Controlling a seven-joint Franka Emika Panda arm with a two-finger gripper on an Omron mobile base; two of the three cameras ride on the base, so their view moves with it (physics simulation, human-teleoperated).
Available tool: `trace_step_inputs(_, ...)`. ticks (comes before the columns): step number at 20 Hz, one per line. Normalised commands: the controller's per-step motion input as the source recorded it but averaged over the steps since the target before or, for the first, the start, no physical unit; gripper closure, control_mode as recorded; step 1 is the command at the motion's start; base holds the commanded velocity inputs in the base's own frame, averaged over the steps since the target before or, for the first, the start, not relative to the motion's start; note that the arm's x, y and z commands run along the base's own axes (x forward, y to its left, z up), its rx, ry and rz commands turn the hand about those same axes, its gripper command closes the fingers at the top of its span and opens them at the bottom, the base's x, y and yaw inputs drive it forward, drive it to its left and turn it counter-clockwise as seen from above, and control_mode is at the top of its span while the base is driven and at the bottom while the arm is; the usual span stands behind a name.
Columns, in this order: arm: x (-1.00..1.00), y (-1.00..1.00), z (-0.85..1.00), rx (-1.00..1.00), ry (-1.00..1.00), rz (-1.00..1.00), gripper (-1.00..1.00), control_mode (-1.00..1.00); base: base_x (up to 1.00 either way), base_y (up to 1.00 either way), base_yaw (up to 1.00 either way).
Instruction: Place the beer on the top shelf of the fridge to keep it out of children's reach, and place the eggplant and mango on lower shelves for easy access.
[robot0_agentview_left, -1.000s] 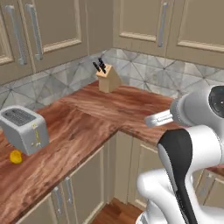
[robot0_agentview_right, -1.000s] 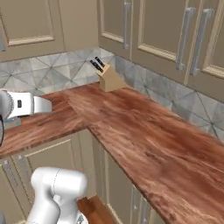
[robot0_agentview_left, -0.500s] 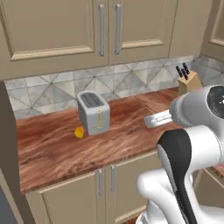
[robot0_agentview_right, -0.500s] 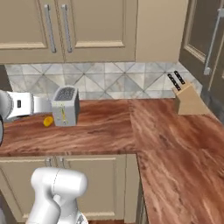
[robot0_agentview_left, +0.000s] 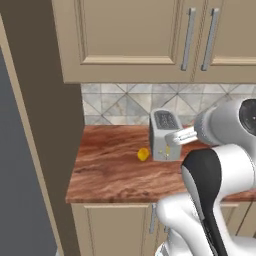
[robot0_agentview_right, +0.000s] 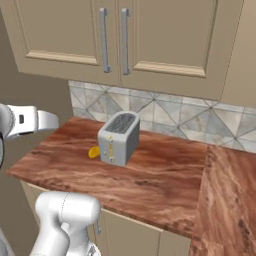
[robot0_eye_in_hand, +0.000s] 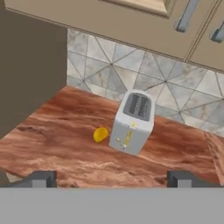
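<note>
Since half a second ago our base has swung further left, so both base views have slid along the wall: the knife block has passed out of sight, the toaster now sits near the middle, and a dark brown upright panel with a grey surface beside it has come in at the left of the left base view.

Our two-finger gripper hangs above the near part of the counter, its two small dark fingertips far apart, jaws at their widest with nothing between them. We see them in the hand view, one at each side of the lower edge.

Beyond the gripper lies the reddish-brown wood-grain counter. On it stands the boxy silver-grey two-slot toaster, set toward the back edge and turned a little askew to the wall. Just beside the toaster's left lower corner lies the small rounded yellow-orange mango, resting on the counter, close to the toaster but whether it touches we cannot tell. In the right base view the mango shows partly tucked behind the toaster's front left corner.

Behind the counter runs the grey diamond-patterned tile backsplash, and above it hang the beige panelled wall cabinets with long metal bar handles. The dark brown upright panel bounds the counter's left end, and the flat grey surface stands left of it.
</note>
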Motion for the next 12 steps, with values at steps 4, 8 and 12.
trace_step_inputs(4, 0.26, 0.08, -0.24, 0.0, 0.0, 0.05, -1.0, -1.0, 0.3, 0.06, 0.11)
trace_step_inputs(8, 0.31, 0.16, -0.21, 0.0, -0.14, 0.0, -1.0, -1.0, 0.0, 0.0, 0.0)
trace_step_inputs(12, 0.4, 0.28, -0.42, 0.0, -0.02, -0.03, -1.0, -1.0, 0.0, 0.0, 0.0)
